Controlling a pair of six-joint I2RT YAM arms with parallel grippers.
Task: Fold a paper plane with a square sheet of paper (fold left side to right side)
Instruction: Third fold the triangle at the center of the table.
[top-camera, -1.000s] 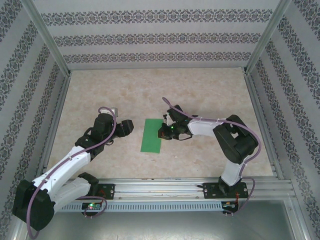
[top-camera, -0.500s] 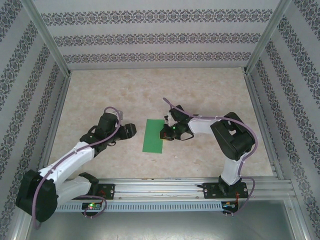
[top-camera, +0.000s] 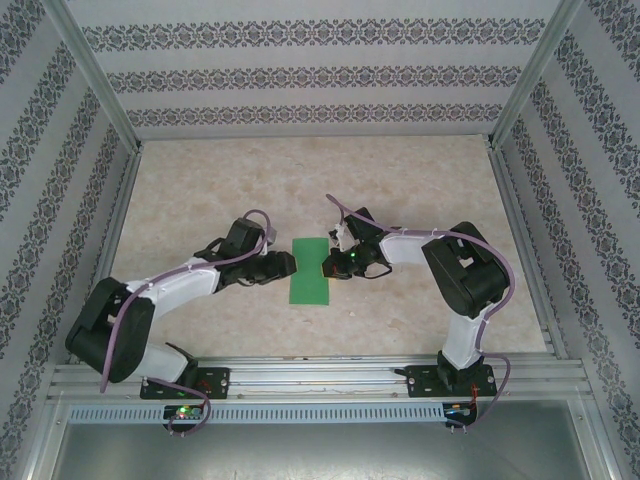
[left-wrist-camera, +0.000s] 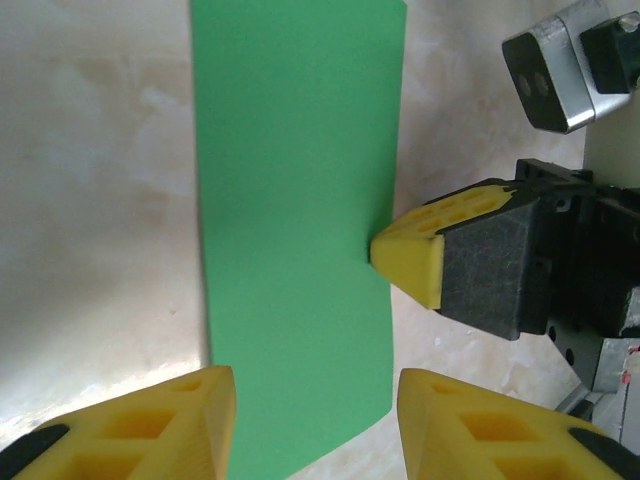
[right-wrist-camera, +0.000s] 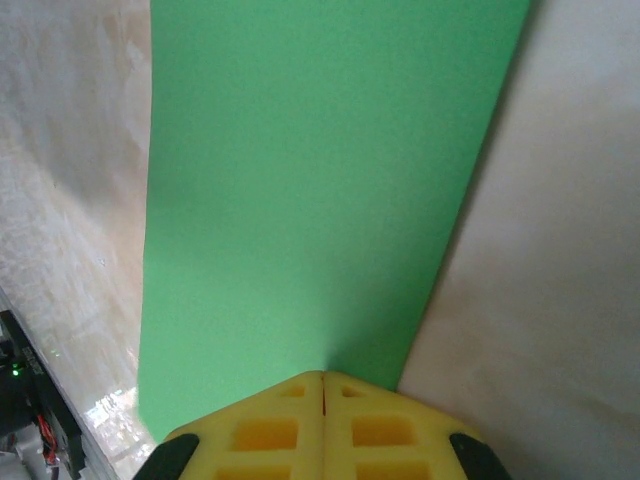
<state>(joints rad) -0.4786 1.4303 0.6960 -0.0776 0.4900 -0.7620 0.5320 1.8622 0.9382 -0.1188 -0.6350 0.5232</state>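
The square sheet of paper (top-camera: 310, 270) lies flat on the table as a narrow bright green rectangle, folded in half. My right gripper (top-camera: 329, 267) is shut, and its yellow tip (left-wrist-camera: 410, 250) rests on the paper's right long edge. In the right wrist view the closed jaws (right-wrist-camera: 322, 385) touch the green paper (right-wrist-camera: 330, 180). My left gripper (top-camera: 287, 265) sits at the paper's left edge, low over the table. In the left wrist view it (left-wrist-camera: 318, 390) is open, its two fingers standing either side of one end of the paper (left-wrist-camera: 300, 200), not touching it.
The marble-patterned tabletop (top-camera: 400, 180) is bordered by aluminium rails (top-camera: 320, 372) and patterned walls. The right arm's black wrist body (left-wrist-camera: 560, 260) stands close beside the paper in the left wrist view.
My left arm has reached right, up to the paper's left edge, and its jaws have narrowed. The right gripper has stayed shut on the paper's right edge.
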